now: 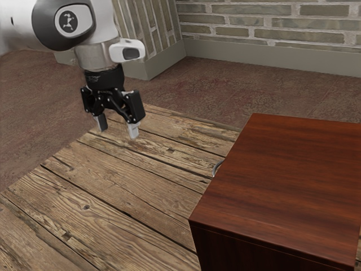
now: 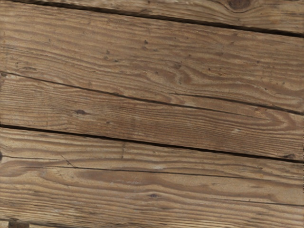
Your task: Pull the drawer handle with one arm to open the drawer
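Observation:
A dark red wooden cabinet (image 1: 287, 180) stands at the exterior view's right on the plank table. A small grey metal handle (image 1: 218, 167) pokes out from its left face, just below the top edge; the drawer front itself is hidden by the viewing angle. My black gripper (image 1: 117, 126) hangs above the planks well to the left of the handle, pointing down, open, with nothing between its fingers. In the wrist view, bare wooden planks (image 2: 152, 114) lie under the hand.
The plank table (image 1: 113, 192) stretches from under the gripper to the cabinet. Behind it lie a reddish-brown floor (image 1: 225, 90) and a brick wall (image 1: 271, 22).

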`<state>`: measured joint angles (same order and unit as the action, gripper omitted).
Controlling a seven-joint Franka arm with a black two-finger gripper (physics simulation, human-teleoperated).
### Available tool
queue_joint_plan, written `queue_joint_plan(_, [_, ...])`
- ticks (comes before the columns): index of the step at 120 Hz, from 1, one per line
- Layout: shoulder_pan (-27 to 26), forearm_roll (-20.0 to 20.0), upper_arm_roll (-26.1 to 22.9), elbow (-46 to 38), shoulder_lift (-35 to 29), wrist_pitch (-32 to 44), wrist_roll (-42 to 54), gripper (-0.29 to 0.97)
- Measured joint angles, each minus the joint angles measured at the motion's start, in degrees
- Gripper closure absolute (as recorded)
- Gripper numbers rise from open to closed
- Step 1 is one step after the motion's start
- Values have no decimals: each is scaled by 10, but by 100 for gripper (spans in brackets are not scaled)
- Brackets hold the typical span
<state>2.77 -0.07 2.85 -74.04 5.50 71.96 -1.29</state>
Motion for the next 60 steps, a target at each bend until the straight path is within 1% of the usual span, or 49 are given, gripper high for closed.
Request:
queue_joint_plan(16, [1,-3,1,0,1,39,-2,0])
queue_joint_plan(24, [-4,-14,13,1,0,50,-3,0])
queue_joint_plan(30, [0,-19,18,34,-17,51,-4,0])
queue_joint_plan(35, [4,-17,20,75,-25,45,-6,0])
queue_joint_plan(41, [10,-16,20,105,-29,40,-9,0])
queue_joint_plan(60, [12,-20,19,125,-19,40,-15,0])
